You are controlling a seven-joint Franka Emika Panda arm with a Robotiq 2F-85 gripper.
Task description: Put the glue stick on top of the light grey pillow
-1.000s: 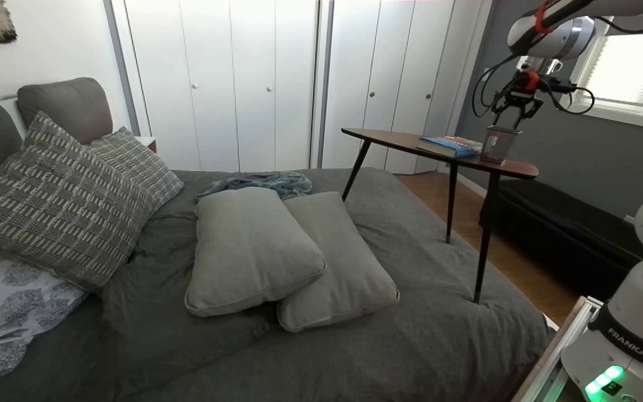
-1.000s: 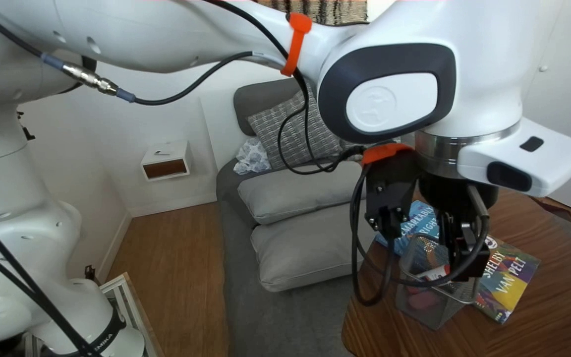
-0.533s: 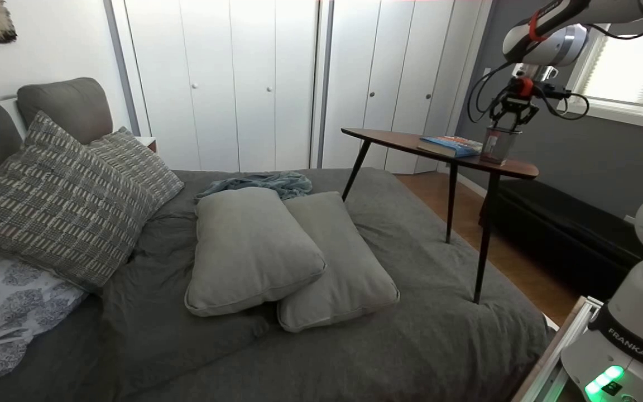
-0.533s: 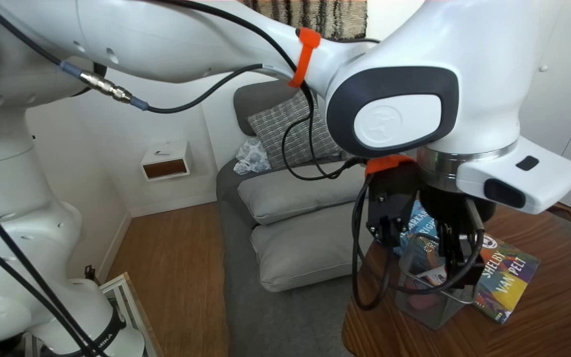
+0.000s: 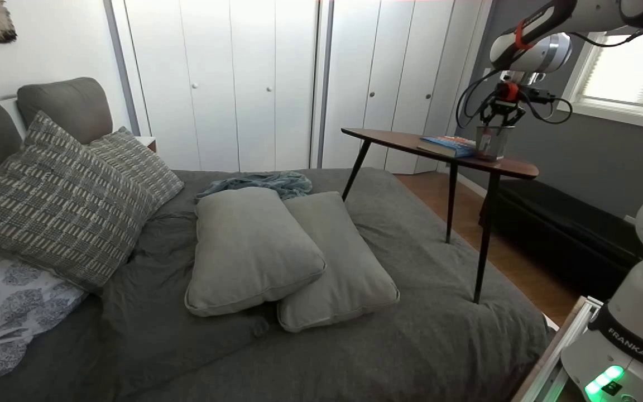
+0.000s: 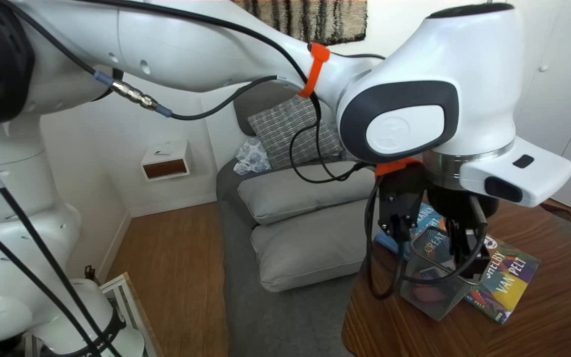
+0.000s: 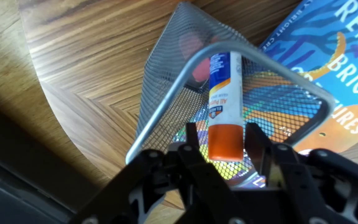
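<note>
The glue stick (image 7: 225,102), white and blue with an orange cap, leans in a grey mesh basket (image 7: 163,112), cap end up. My gripper (image 7: 222,137) is open, with one finger on each side of the orange cap. A gap shows at the left finger; the right finger is very close to the cap, and contact is unclear. In both exterior views my gripper (image 5: 499,124) is at the basket's (image 5: 492,144) top. Two light grey pillows, one (image 5: 252,251) overlapping the other (image 5: 346,273), lie on the bed; they also show in an exterior view (image 6: 310,248).
The basket stands on a small wooden table (image 6: 553,302) with thin legs, on the bed (image 5: 422,346). Books (image 7: 337,81) lie against and partly under the basket. A black cable loop (image 6: 372,277) hangs beside the basket. Patterned cushions (image 5: 65,201) are at the bed's head.
The arm has come down and across toward the books, with the fingers at the basket's opening. The basket has shifted the same way, toward the books, and looks slightly tilted or turned.
</note>
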